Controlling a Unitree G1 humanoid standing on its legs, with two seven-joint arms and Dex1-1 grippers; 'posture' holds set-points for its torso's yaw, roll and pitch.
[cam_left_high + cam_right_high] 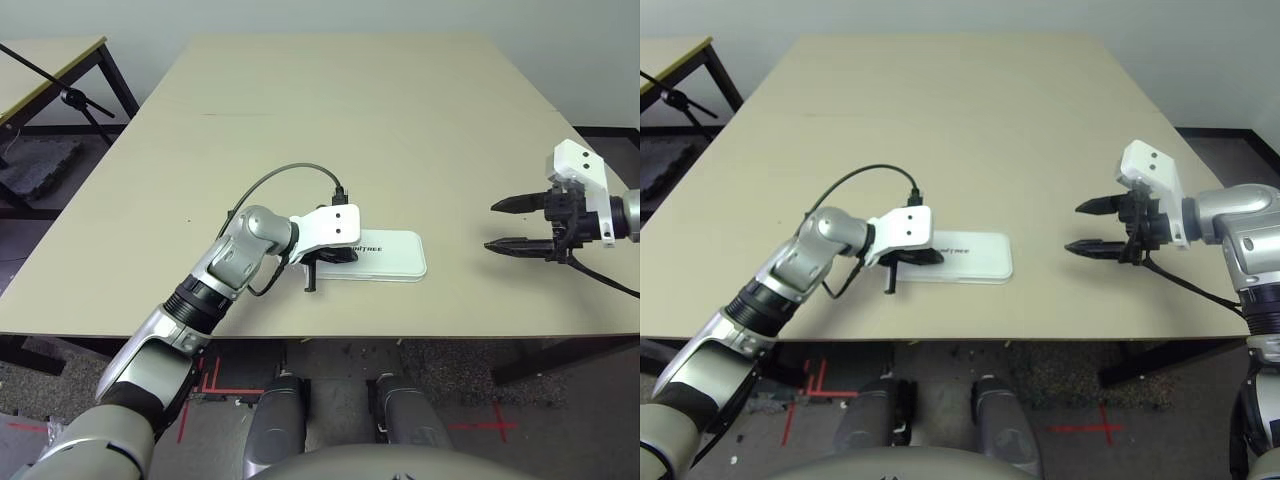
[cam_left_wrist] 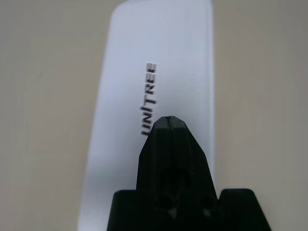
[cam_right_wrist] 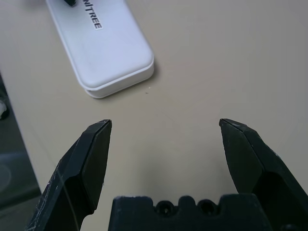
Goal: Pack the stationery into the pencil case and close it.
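The white pencil case (image 1: 388, 256) lies flat with its lid down near the table's front edge, the black "UNITREE" lettering facing up. My left gripper (image 1: 336, 256) is shut, and its joined fingertips (image 2: 167, 123) rest on the lid's left end, next to the lettering. Well to the right of the case, my right gripper (image 1: 492, 227) hovers open over bare table, its fingers (image 3: 94, 144) spread wide with nothing between them. The case (image 3: 108, 48) lies ahead of it, apart from it. The stationery is out of view.
The beige table (image 1: 350, 120) stretches bare behind the case. Its front edge (image 1: 400, 335) runs just in front of the case. A black cable (image 1: 285, 175) loops over my left wrist. A second table and a black stand (image 1: 60, 90) are at the far left.
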